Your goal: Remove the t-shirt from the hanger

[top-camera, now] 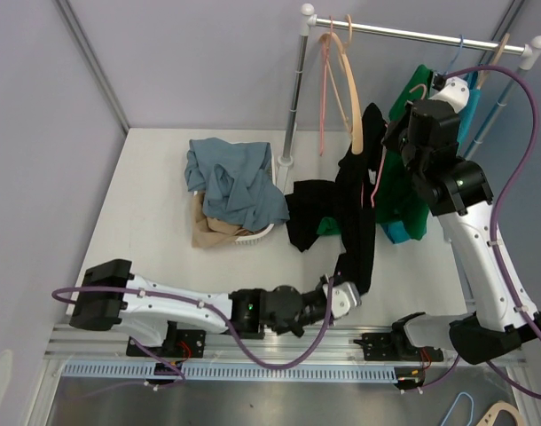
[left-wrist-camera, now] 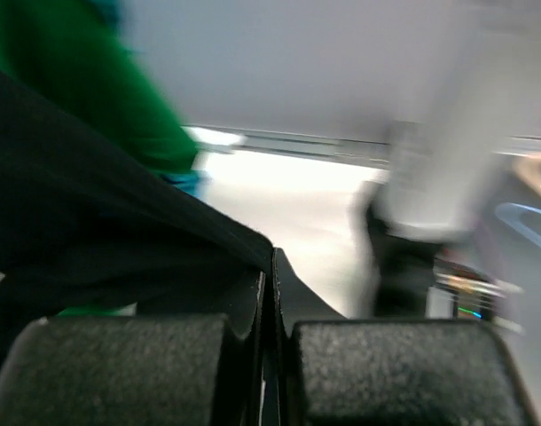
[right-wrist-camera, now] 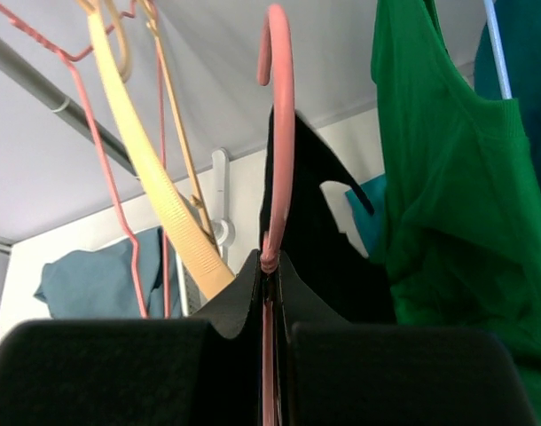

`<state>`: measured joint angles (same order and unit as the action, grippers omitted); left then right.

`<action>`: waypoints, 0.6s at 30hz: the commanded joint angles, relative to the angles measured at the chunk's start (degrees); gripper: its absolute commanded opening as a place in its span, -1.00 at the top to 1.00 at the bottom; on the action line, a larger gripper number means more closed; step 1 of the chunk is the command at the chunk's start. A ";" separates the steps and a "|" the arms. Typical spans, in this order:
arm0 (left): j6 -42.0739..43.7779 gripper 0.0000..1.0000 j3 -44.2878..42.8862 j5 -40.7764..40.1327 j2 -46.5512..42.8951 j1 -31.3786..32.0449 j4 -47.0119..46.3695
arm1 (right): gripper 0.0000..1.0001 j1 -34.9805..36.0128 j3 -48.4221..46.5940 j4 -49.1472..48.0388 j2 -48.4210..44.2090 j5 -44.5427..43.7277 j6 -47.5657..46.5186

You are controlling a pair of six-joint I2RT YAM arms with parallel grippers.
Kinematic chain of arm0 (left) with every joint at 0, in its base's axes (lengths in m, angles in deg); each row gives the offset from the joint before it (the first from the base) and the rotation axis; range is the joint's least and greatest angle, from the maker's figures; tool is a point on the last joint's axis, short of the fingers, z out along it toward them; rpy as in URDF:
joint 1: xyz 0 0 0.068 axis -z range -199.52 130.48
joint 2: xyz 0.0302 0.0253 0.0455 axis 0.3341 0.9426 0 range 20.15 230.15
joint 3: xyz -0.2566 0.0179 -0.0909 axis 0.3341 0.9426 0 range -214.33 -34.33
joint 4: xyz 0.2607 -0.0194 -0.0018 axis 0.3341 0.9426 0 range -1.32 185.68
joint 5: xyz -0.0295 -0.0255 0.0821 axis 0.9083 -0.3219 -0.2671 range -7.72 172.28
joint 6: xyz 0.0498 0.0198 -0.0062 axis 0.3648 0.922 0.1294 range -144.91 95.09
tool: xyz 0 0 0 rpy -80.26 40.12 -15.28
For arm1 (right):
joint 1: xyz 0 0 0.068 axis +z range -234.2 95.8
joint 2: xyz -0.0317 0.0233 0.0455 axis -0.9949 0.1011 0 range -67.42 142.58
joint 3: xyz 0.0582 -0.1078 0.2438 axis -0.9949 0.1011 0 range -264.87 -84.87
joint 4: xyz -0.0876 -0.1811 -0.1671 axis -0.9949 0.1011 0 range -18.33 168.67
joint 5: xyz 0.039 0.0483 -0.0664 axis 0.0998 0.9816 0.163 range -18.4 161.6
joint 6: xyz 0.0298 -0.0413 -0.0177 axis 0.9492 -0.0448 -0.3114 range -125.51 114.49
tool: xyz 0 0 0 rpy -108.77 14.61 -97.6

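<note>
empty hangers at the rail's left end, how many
2: a pink wire hanger and a cream flat hanger, hooked side by side there. A third may hide behind them.

1. Black t-shirt (top-camera: 357,222) is looking like soft matt cloth.
2. Pink hanger (right-wrist-camera: 278,133) is showing smooth, slightly glossy plastic.
3. Far rail (top-camera: 412,34) is gleaming as polished metal.
4. Cream hanger (right-wrist-camera: 155,182) is showing a finely ribbed matt face.
5. Left gripper (left-wrist-camera: 271,284) pads (left-wrist-camera: 120,373) are looking grainy, matt black.
</note>
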<state>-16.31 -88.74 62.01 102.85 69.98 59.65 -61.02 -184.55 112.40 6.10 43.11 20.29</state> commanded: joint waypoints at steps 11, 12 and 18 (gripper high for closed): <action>-5.43 0.99 8.71 11.57 0.45 3.07 -1.73 | 1.00 -2.09 -6.23 -0.74 2.33 1.94 -1.28; -7.09 0.98 8.19 11.14 0.54 1.92 -0.85 | 1.00 -2.17 -7.27 0.39 2.33 2.73 -1.63; -20.96 0.99 -3.31 13.33 3.16 -15.03 14.24 | 1.00 -1.73 -16.76 12.68 4.87 11.85 -3.83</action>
<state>-28.39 -84.26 72.63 104.42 62.63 66.92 -62.70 -194.89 121.25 10.08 49.34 18.02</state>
